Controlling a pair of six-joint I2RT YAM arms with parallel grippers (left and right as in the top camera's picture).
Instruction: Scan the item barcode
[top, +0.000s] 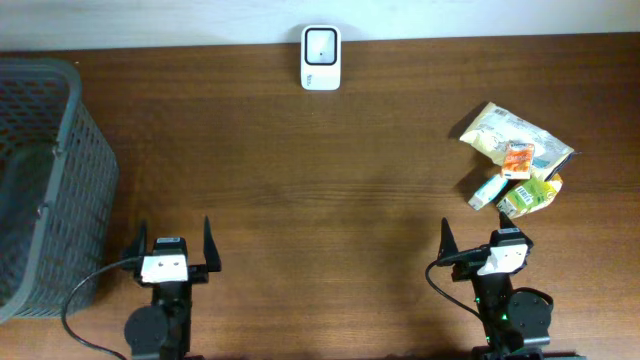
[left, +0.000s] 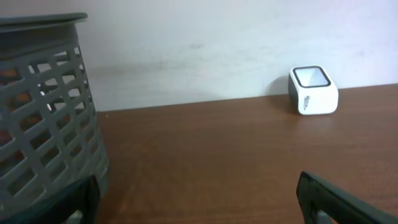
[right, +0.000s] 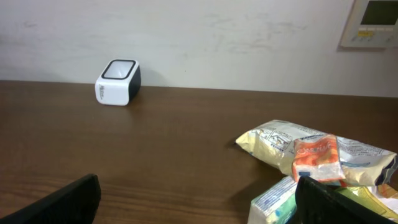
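A white barcode scanner (top: 321, 58) (left: 313, 91) (right: 117, 82) with a dark window stands at the table's far edge. The items lie in a small pile at the right: a pale yellow bag (top: 510, 135) (right: 280, 143), an orange packet (top: 518, 160) (right: 317, 158) on top of it, a blue and white box (top: 488, 192) (right: 273, 202) and a green-yellow packet (top: 530, 195). My right gripper (top: 480, 245) (right: 199, 208) is open and empty just in front of the pile. My left gripper (top: 175, 245) (left: 199, 211) is open and empty near the front left.
A tall grey slatted basket (top: 40, 180) (left: 43, 106) stands at the left edge, close to my left gripper. A pale wall runs behind the table, with a control panel (right: 370, 22) on it at the right.
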